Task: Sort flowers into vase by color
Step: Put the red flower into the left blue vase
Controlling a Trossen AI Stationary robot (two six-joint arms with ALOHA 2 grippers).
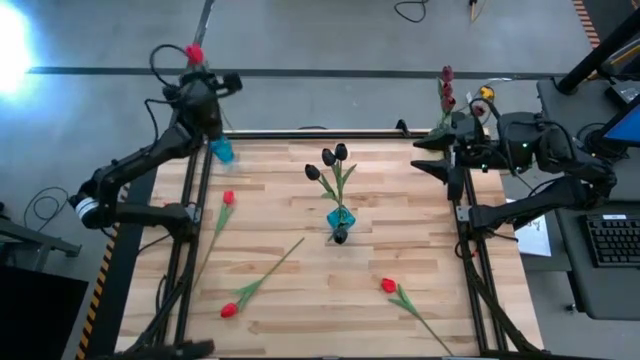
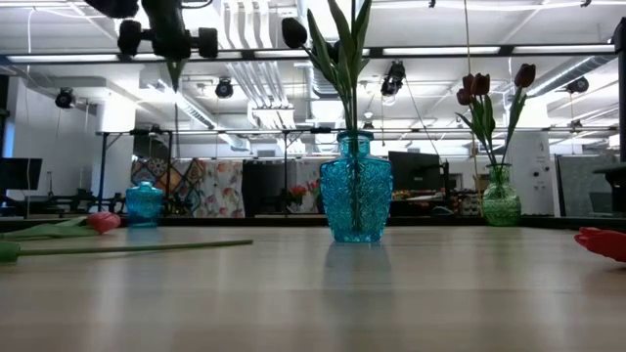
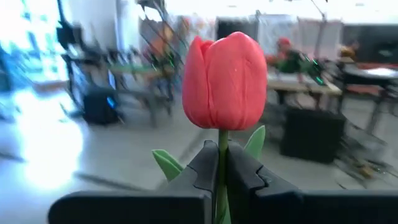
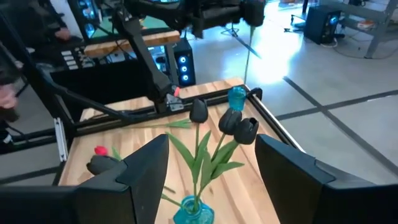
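Four black tulips (image 1: 333,158) stand in the blue vase (image 1: 340,219) mid-desk. Dark maroon tulips (image 1: 446,88) sit in a green vase (image 2: 501,198) at the desk's far right corner. Another small blue vase (image 1: 222,151) stands at the far left corner. One red tulip (image 1: 194,54) is upright, stem pinched in the left pincer (image 3: 220,180) above that corner. Three more red ones lie flat on the desk: left (image 1: 228,198), front-left (image 1: 230,310), front-right (image 1: 389,286).

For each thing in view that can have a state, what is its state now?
left end effector: shut on red tulip, raised over small blue vase
right end effector: open, empty
centre blue vase: upright, holds black tulips
green vase: upright, holds maroon tulips
three red tulips: lying on table
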